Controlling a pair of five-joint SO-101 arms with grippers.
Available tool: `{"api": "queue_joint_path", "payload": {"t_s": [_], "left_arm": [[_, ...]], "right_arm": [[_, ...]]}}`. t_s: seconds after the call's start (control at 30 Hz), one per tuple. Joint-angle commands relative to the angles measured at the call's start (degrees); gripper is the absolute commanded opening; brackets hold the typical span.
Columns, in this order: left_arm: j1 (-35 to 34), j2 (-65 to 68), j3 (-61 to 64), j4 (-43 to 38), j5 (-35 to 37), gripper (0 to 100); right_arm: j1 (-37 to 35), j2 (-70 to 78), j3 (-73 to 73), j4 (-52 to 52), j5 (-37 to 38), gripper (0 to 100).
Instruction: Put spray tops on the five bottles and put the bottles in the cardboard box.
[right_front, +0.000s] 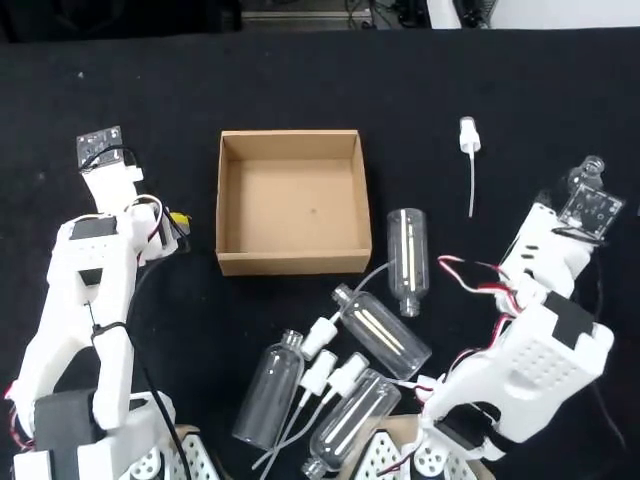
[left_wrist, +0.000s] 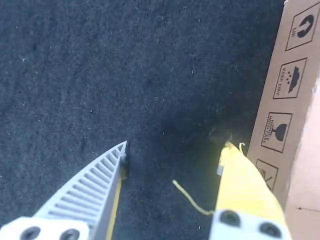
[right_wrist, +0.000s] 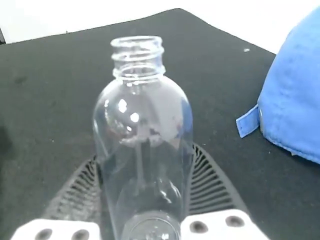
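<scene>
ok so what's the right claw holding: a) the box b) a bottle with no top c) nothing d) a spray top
b: the right wrist view shows the right claw shut on a bottle whose threaded neck is bare.

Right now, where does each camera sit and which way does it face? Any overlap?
High view: fixed above the table, facing down on the cardboard box, loose bottles, left arm and right arm.
Left wrist view: on the left arm, facing down at the table beside the box; left gripper open.
Right wrist view: on the right arm, facing along the table; right gripper clamps an uncapped bottle, blue hat beyond.
Shared: high and left wrist, the box; high and right wrist, the held bottle.
</scene>
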Motion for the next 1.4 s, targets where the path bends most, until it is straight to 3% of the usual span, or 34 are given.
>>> {"api": "queue_joint_path", "payload": {"t_s": [0.0,0.1,0.27,0.7,0.97,1.13,1.23,1.37], "left_arm": [[-0.66,-2.55,-0.75,-1.05,0.35,27],[-0.66,-2.55,-0.75,-1.14,0.35,27],[-0.66,-2.46,-0.31,-2.90,0.35,27],[-0.66,-2.46,-0.31,-2.99,0.35,27],[-0.66,-2.46,-0.31,-2.99,0.35,27],[-0.66,-2.11,-0.48,-2.99,0.35,27],[-0.66,-2.02,-0.57,-2.99,0.35,27],[-0.66,-2.02,-0.57,-2.99,0.35,27]], "right_arm": [[1.41,0.13,2.86,-0.88,-0.35,1.3],[1.41,-0.84,5.58,-0.88,1.23,2.2],[0.97,-3.38,9.27,-0.88,1.49,13.8],[0.88,-7.69,12.53,-0.79,1.49,32.7],[1.49,-12.35,13.58,-0.44,1.49,33.3],[1.58,-24.48,20.70,-0.09,1.76,33.3],[1.58,-35.65,23.08,6.59,1.76,33.2],[2.99,-52.97,16.40,33.49,1.49,33.2]]}}
